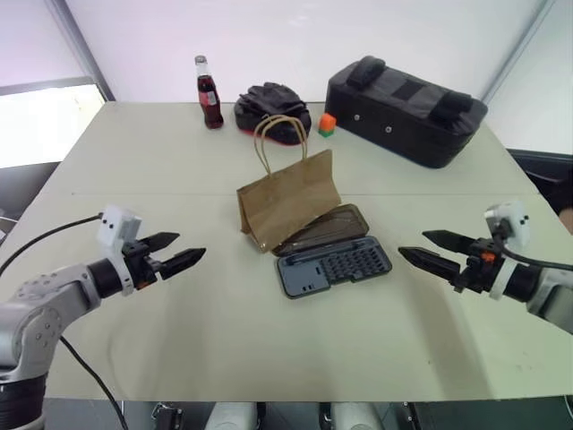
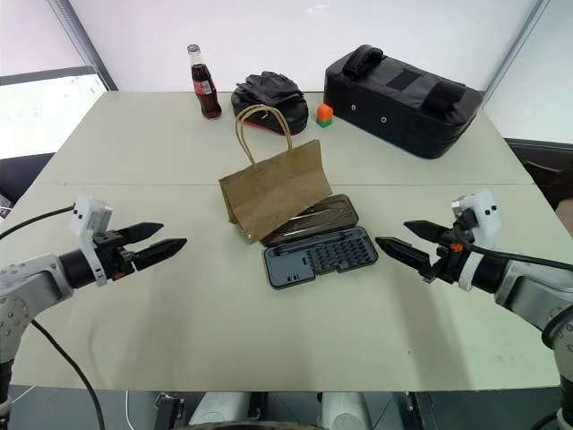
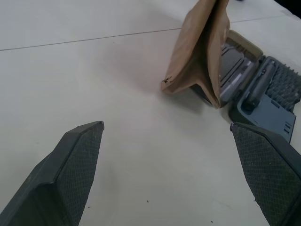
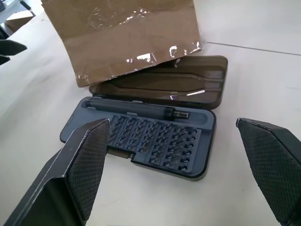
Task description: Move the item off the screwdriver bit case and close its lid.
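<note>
Left gripper [image 1: 183, 252]: 9 o'clock on the table [image 1: 179, 340], fingers spread wide, holding nothing, above bare tabletop.
Cola bottle [image 1: 209, 93]: 11 o'clock, upright, far edge.
Black gloves [image 1: 271, 111]: 12 o'clock, heaped just beside the bottle.
Paper bag [image 1: 288, 199]: centre, standing, its base resting on the lid [image 1: 333, 226].
Screwdriver bit case [image 1: 336, 265]: centre, open flat, lid lying back at its 12 o'clock side.
Orange-green block [image 1: 327, 124]: 12 o'clock.
Black padded bag [image 1: 405, 109]: 1 o'clock.
Right gripper [image 1: 428, 250]: 3 o'clock, fingers wide apart, empty.
</note>
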Controlling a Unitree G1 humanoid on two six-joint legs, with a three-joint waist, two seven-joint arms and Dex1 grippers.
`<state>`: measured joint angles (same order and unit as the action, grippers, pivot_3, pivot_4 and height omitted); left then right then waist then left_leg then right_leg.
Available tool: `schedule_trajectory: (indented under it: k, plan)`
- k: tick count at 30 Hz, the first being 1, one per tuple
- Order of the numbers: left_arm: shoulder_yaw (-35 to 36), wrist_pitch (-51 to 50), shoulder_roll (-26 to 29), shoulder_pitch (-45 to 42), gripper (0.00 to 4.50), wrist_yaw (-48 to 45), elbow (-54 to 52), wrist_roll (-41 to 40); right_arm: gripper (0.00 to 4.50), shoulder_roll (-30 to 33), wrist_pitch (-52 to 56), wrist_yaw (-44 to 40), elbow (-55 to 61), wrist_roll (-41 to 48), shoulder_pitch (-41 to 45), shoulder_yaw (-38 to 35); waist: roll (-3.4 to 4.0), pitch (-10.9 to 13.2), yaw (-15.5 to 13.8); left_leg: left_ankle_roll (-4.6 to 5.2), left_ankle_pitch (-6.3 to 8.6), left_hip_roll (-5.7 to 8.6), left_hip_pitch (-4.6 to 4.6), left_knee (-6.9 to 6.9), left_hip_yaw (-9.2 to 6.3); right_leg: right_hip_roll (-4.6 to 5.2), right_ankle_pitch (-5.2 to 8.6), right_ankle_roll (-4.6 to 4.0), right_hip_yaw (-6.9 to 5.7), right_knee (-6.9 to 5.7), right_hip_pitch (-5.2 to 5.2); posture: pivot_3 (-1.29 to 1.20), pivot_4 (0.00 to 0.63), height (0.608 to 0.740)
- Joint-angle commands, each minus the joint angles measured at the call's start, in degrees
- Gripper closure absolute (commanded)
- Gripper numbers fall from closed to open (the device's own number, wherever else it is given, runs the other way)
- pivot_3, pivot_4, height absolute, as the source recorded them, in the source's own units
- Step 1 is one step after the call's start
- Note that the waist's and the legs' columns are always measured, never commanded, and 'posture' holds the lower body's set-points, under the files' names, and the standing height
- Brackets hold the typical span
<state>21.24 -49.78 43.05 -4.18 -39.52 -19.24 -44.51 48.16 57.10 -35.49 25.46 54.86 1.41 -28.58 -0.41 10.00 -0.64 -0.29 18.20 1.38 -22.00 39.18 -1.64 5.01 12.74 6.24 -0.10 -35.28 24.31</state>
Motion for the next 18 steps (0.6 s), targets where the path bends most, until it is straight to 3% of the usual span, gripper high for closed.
schedule_trajectory:
  k: [1, 18]
  plan:
    - [1.14, 0.75, 0.40, -0.23, 0.00, 0.31, -1.80, -0.24, 0.04, 0.14, -1.23, 0.12, 0.26, -0.12, 1.01, -0.41, 0.00, 0.00, 0.00, 0.00, 0.00, 0.00, 0.00, 0.00, 0.00, 0.00, 0.01, -0.01, 0.00, 0.00, 0.00, 0.00, 0.150, 0.740]
    - [-0.04, 2.32, -0.31, -1.23, 0.00, -0.74, -0.33, 0.05, 0.04, -0.41, -2.62, 0.28, -0.17, -1.60, -0.26, -0.23, 0.00, 0.00, 0.00, 0.00, 0.00, 0.00, 0.00, 0.00, 0.01, 0.00, 0.05, -0.09, 0.00, 0.00, 0.00, 0.00, 0.150, 0.740]
